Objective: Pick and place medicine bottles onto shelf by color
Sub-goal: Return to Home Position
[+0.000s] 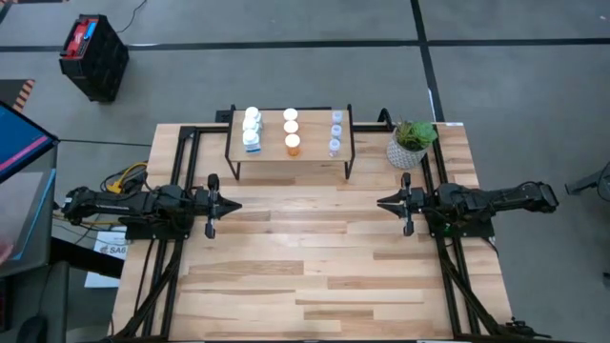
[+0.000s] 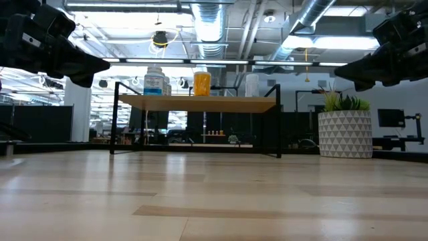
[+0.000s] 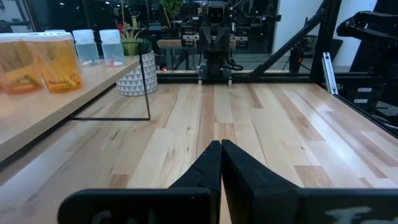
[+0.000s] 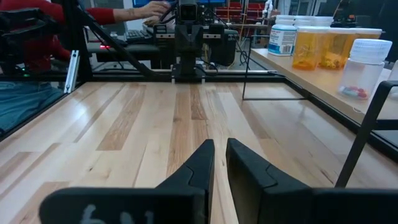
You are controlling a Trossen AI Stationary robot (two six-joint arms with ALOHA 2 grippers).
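High view: I see the shelf (image 1: pixel 315 136) at 12 o'clock on the tabletop (image 1: pixel 305 267). On it, white-blue bottles (image 1: pixel 252 130) stand toward 9, orange bottles (image 1: pixel 292 131) in the middle, and clear bottles (image 1: pixel 335 132) toward 3. Left claw (image 1: pixel 237 205) at 9 o'clock, fingers pressed together, empty. Right claw (image 1: pixel 380 202) at 3 o'clock, all but closed, empty.

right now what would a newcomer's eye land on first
The shelf at the table's far edge, holding white bottles at its left, orange bottles in the middle, clear bottles at its right. The left gripper and right gripper face each other across the table, holding nothing. A potted plant stands right of the shelf.
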